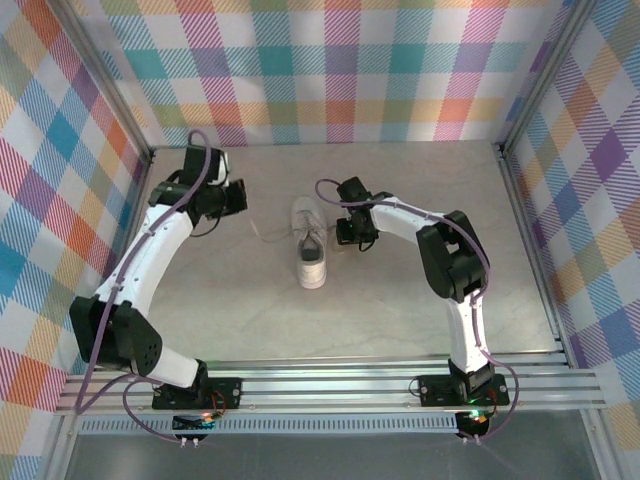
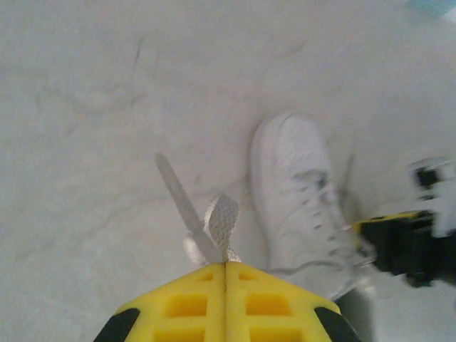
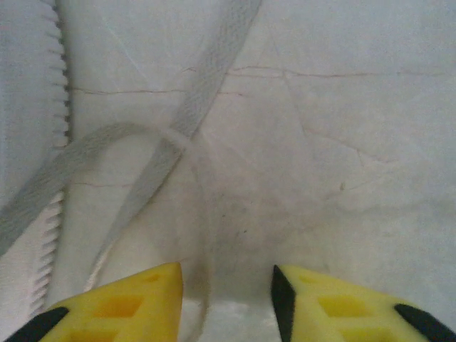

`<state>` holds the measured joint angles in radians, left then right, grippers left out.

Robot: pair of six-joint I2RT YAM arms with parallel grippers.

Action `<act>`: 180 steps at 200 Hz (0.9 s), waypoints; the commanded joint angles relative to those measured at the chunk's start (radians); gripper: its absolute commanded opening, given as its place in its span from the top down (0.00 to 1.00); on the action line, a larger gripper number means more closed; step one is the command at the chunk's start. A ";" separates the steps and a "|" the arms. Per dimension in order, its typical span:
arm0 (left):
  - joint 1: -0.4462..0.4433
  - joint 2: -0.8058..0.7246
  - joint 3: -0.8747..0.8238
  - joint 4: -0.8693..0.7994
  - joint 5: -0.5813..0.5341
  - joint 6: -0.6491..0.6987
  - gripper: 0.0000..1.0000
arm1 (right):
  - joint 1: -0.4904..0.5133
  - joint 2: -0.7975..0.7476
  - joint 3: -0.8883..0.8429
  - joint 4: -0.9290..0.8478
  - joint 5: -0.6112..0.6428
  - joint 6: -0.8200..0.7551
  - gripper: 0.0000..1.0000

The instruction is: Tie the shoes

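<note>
Fingers (image 2: 182,306) of left gripper (image 2: 226,274): yellow, clenched flat against each other, pinching a short loop of white lace (image 2: 222,219) right at the tips. Just beyond the tips: loose lace tail (image 2: 177,194), in the air well above the table (image 2: 85,107), pointing away to the left. Farther right in the same view: white sneaker (image 2: 299,192), with the black-and-yellow right gripper (image 2: 402,246) close against its side.

Fingers (image 3: 139,303) of right gripper, own wrist view: released, jaws standing apart above bare table. Faint pale streak between them, too blurred to identify. Ahead and left of those tips: two lace strands (image 3: 173,139) crossing on the table, one running to the top edge of the view, the other bending left toward the serrated sole edge (image 3: 55,78) of the sneaker.

Overhead, near edge: both arm bases bolted to aluminium rail (image 1: 330,385). Mid-table: sneaker single, low-top, upright on its sole, lying lengthwise near-to-far, between the two grippers. Right gripper just beside its right flank, about level with the lacing. Left gripper well apart from it on the left and slightly farther back. Thin lace trailing across the table from the sneaker's left side toward that gripper; exact path too fine to trace.

Far side and both flanks: plaid walls (image 1: 340,70) in pastel checks.
</note>
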<state>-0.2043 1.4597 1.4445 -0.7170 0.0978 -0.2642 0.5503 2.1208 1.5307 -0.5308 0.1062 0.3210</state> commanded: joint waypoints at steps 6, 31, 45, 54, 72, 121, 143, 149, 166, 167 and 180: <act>0.009 -0.003 0.086 -0.021 0.084 0.021 1.00 | -0.002 0.073 0.020 -0.045 0.027 0.028 0.80; 0.009 0.023 0.158 0.009 0.117 0.013 1.00 | -0.017 0.054 0.009 -0.041 0.047 0.027 0.97; 0.009 0.047 0.180 0.046 0.147 -0.003 1.00 | -0.028 0.028 -0.004 -0.031 0.050 0.021 1.00; 0.008 0.071 0.192 0.074 0.178 -0.018 1.00 | -0.035 0.008 -0.015 -0.021 0.052 0.017 1.00; -0.003 0.135 0.224 0.108 0.204 -0.047 1.00 | -0.039 -0.040 -0.036 -0.003 0.052 -0.004 1.00; -0.103 0.378 0.361 0.147 0.217 -0.096 1.00 | -0.038 -0.180 -0.128 0.000 0.038 -0.002 1.00; -0.163 0.488 0.439 0.151 0.226 -0.115 1.00 | -0.038 -0.246 -0.165 -0.004 0.060 0.000 1.00; -0.178 0.516 0.459 0.151 0.227 -0.118 1.00 | -0.038 -0.261 -0.172 -0.010 0.071 -0.001 1.00; -0.214 0.589 0.505 0.152 0.226 -0.124 1.00 | -0.038 -0.302 -0.180 -0.027 0.093 -0.008 1.00; -0.216 0.595 0.507 0.152 0.226 -0.124 1.00 | -0.038 -0.304 -0.181 -0.027 0.094 -0.008 1.00; -0.236 0.651 0.539 0.153 0.234 -0.125 1.00 | -0.038 -0.330 -0.186 -0.036 0.111 -0.011 1.00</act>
<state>-0.4057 2.0502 1.9087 -0.5789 0.3008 -0.3641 0.5140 1.8538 1.3598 -0.5327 0.1730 0.3244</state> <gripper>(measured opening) 0.043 0.047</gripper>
